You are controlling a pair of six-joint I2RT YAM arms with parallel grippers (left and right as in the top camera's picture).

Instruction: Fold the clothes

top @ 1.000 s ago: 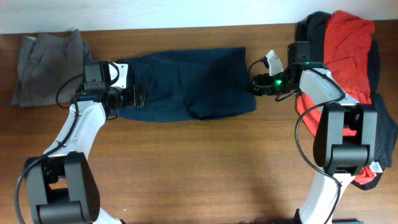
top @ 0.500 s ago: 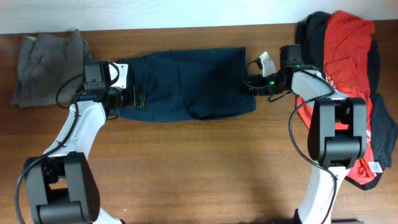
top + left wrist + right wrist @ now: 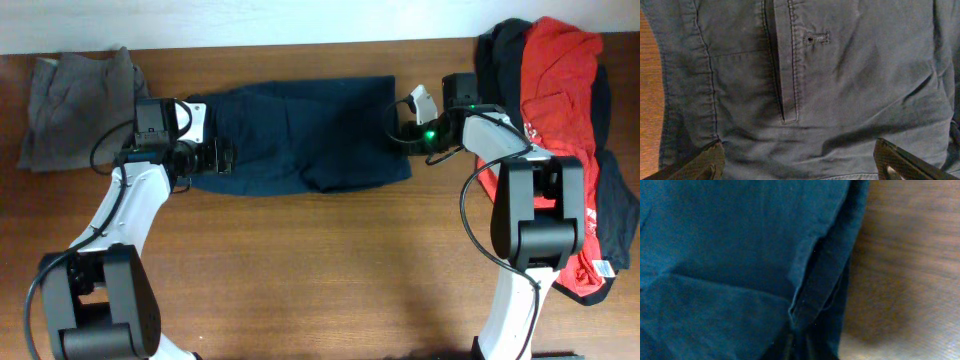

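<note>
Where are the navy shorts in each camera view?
Overhead: the navy shorts lie spread across the upper middle.
Left wrist: the navy shorts fill nearly the whole picture, with the buttonhole near the top.
Right wrist: the navy shorts cover the left two thirds.
Shared landmark: the wooden table, a strip at left in the left wrist view and at right in the right wrist view.

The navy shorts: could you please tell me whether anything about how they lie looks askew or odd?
Nothing looks damaged. The navy shorts lie flat but not squarely. Their lower edge bulges with a wrinkle toward the picture's right. At that end the layers sit offset, with a darker strip showing beyond the top layer.
</note>
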